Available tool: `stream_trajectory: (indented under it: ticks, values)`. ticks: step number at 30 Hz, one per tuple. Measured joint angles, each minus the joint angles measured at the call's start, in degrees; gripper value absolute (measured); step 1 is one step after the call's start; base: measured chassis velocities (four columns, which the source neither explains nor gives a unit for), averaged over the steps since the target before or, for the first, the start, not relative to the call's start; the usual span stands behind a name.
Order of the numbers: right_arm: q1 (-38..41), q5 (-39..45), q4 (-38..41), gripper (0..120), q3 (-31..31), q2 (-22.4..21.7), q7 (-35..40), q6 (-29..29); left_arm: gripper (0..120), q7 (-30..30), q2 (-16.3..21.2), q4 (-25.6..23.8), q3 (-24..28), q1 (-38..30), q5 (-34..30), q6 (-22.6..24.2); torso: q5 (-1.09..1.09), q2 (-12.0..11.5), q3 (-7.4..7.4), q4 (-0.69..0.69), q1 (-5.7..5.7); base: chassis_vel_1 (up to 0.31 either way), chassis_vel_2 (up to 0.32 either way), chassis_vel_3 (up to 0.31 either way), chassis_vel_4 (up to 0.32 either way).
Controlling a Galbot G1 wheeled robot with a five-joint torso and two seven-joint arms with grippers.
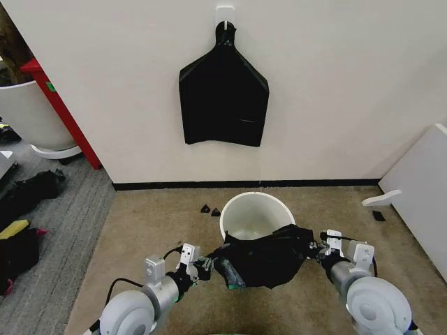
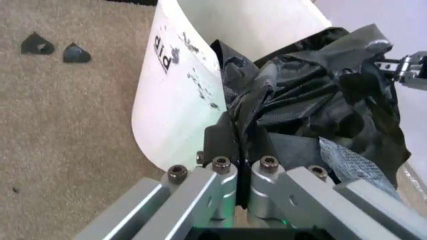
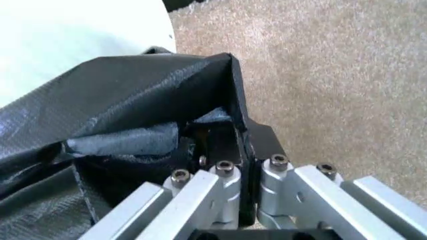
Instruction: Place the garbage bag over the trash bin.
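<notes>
Gripping the garbage bag (image 1: pixel 269 258) over the trash bin (image 1: pixel 253 209), both hands clamped; bin lettering seemingly "pid".

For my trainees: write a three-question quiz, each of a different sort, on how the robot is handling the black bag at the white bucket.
1. True or false: the garbage bag already covers the whole rim of the trash bin.
2. Multiple choice: what is the left gripper doing? A) hanging open above the carpet B) shut on the bag's edge C) gripping the bin's rim
3. Short answer: where does the right gripper hold the bag, relative to the left one?

Key
1. False: the bag hangs across the near side; the far rim and the inside are bare.
2. B
3. On the opposite edge, so the bag is stretched between the two grippers.
</notes>
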Motion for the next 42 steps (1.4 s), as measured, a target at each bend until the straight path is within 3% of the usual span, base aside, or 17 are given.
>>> stream_trajectory:
  ticks: [6,12,16,17,23,33,37,42]
  values:
    - [-0.2,-0.5,-0.7,6,0.1,0.2,-0.8,0.9,0,0.1,-0.1,0.2,0.2,-0.4,0.3,-0.4,-0.01,0.0,0.00,0.00,0.00,0.000,0.000,0.000,0.000]
    - [-0.2,-0.6,0.2,0,0.1,0.3,-1.0,1.2,0,0.4,-0.1,-0.1,0.2,-0.2,1.2,-0.8,-0.01,0.0,0.00,0.00,0.00,0.000,0.000,0.000,0.000]
    - [0.0,-0.6,0.1,18,0.1,0.3,-0.7,1.0,5,0.4,-0.1,0.1,0.2,-0.2,2.3,-0.8,-0.01,0.0,0.00,0.00,0.00,0.000,0.000,0.000,0.000]
    - [0.0,-0.6,0.1,18,0.1,0.3,-0.7,1.0,5,0.4,-0.1,0.1,0.2,-0.2,2.3,-0.8,-0.01,0.0,0.00,0.00,0.00,0.000,0.000,0.000,0.000]
    - [-0.1,-0.5,1.4,43,0.4,-0.2,0.4,0.9,31,-0.1,0.0,-0.4,-0.3,0.4,4.6,-1.7,-0.01,0.0,0.00,0.00,0.00,0.000,0.000,0.000,0.000]
    - [-0.6,-0.2,3.3,74,0.7,-0.5,1.7,0.8,63,0.4,0.8,-3.4,-1.5,3.5,6.7,-2.6,-0.01,0.0,0.00,0.00,0.00,0.000,0.000,0.000,0.000]
    - [-1.0,0.0,4.3,94,1.0,-0.9,2.1,0.6,81,0.9,0.9,-4.2,-3.2,5.5,7.6,-2.7,-0.01,0.0,0.00,0.00,0.00,0.000,0.000,0.000,0.000]
    - [-1.0,-0.1,4.4,100,1.0,-1.0,2.3,0.6,96,0.9,0.9,-4.8,-4.7,6.3,7.7,-2.9,-0.01,0.0,0.00,-0.01,0.00,0.000,0.000,0.000,0.000]
